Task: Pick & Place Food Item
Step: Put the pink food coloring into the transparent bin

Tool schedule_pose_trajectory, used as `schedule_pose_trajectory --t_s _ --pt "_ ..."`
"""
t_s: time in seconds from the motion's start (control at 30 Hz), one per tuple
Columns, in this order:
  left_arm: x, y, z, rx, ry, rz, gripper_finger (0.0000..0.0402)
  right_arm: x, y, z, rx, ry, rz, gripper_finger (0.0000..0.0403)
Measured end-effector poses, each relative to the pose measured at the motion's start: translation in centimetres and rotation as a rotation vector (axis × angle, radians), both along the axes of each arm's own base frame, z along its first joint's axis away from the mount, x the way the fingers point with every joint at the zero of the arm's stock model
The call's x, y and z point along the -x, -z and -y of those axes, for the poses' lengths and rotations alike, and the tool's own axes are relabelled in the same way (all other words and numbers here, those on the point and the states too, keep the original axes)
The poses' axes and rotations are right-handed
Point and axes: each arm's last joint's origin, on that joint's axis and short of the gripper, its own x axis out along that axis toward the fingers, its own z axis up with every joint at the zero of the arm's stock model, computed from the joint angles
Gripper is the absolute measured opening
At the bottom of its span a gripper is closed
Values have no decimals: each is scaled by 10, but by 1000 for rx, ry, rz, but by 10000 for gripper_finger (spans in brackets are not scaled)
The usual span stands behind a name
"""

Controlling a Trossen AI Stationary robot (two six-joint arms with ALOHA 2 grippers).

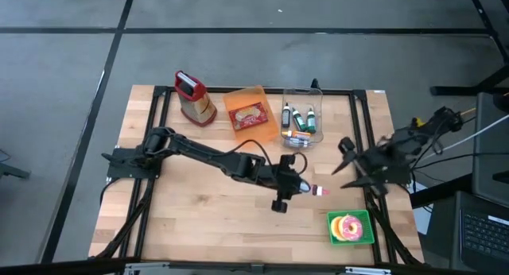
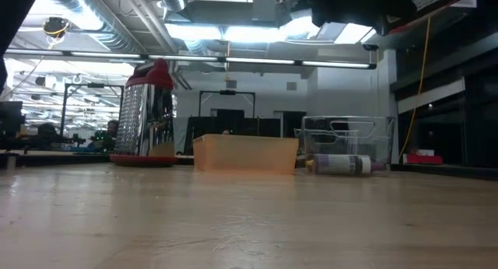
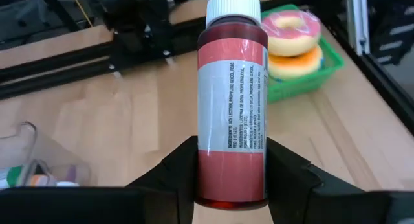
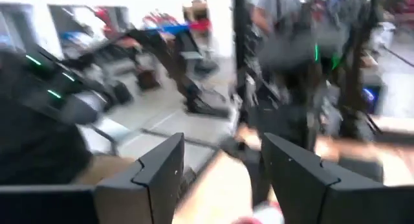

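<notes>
The left gripper (image 1: 306,188), reaching across the middle of the table (image 1: 191,219), has its fingers (image 3: 294,175) clamped on a small red bottle (image 3: 231,101) with a white cap, carried above the boards and aimed toward the right gripper. The green tray (image 1: 366,237) at the near right corner already holds a pink-iced doughnut (image 1: 350,226), so the bottle, if it is bound there, will want setting beside the doughnut rather than on it, cap kept clear of the tray wall, and a release only once its base rests flat.

The right gripper (image 1: 348,157) hangs at the right edge with its fingers (image 4: 162,169) spread and nothing between them, high above the table beyond the tray's far side; it looks the likeliest thing to crowd the approach.

Along the far edge stand a grater (image 1: 195,98), an orange box (image 1: 251,111) with a packet inside, and a clear bin (image 1: 304,116) of small bottles. All are well apart from the left gripper for now.
</notes>
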Motion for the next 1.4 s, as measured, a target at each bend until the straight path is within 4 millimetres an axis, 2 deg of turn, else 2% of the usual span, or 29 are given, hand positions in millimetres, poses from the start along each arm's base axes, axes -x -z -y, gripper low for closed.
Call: schedule_pose_trajectory --t_s 0.07,0.2,0.37,0.5,0.6,0.73,0.97,1.03,1.13,1.3,1.4 --pt "-3 -1 -10 4 -15 8 134 -6 15 -2 42 63 -26 210" --pt "-6 -1 -28 10 -45 9 134 -18 28 -1 194 263 -27 210" --pt "-8 -1 -38 18 -53 9 134 -14 24 12 305 338 43 210" --pt "-8 -1 -43 6 -53 9 134 -4 19 19 264 252 88 210" --pt "-9 0 -54 -1 -80 4 134 -2 19 22 239 261 76 210" --pt "-10 1 -83 -18 -161 -14 134 -2 19 21 225 244 73 210" --pt "-6 4 -151 -40 -297 -57 134 -3 20 21 197 222 69 210" --pt "-5 4 -167 -38 -297 -55 134 -5 25 20 189 225 85 210" --pt "-2 3 -190 -25 -310 -46 134 -10 47 19 197 235 73 210" --pt "4 3 -219 -32 -342 -48 134 -5 58 27 191 282 98 210" --pt "6 3 -226 -29 -337 -48 134 2 62 33 199 287 75 210"
